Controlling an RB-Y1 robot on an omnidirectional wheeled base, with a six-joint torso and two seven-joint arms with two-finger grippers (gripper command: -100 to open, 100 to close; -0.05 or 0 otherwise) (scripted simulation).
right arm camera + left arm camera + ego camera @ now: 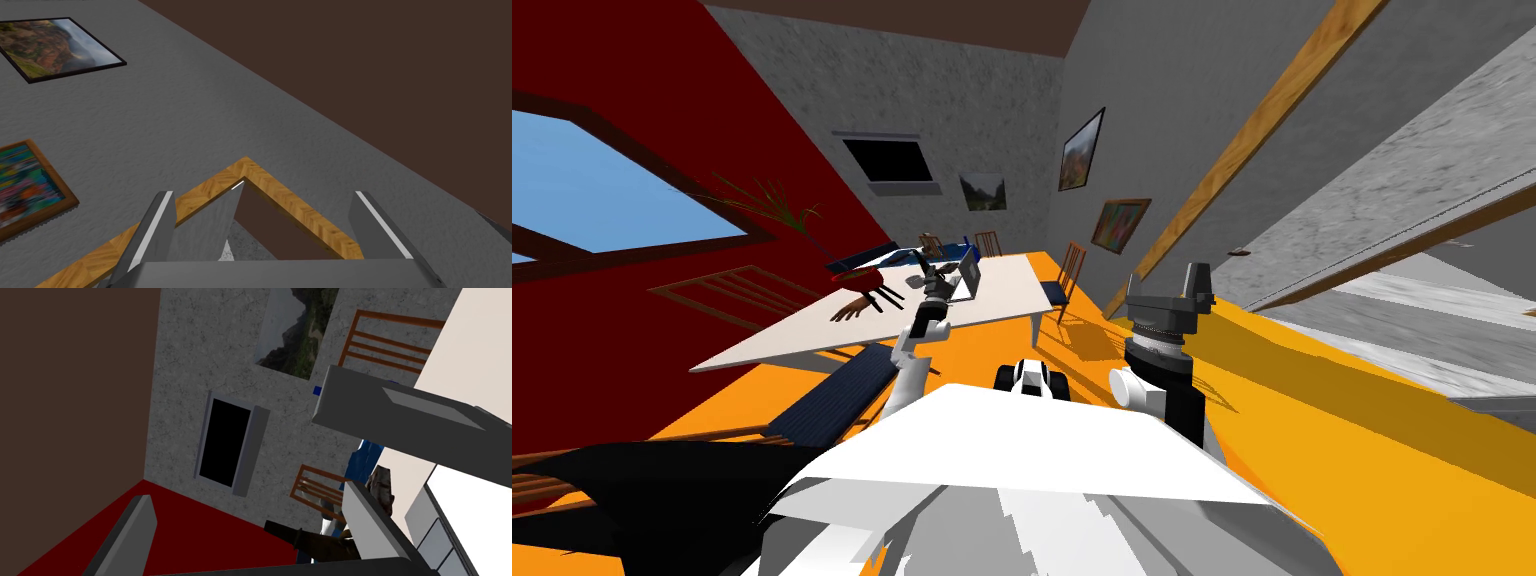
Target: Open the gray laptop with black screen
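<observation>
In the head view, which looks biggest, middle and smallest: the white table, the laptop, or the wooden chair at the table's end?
Largest to smallest:
1. white table
2. wooden chair
3. laptop
The chair looks only a bit bigger than the laptop.

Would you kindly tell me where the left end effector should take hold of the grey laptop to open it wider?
Probably the laptop's lid, along its free edge far from the hinge. It stands tilted up above the white table, leaving room beneath. Come from the near corner, which juts toward the open left end effector.
</observation>
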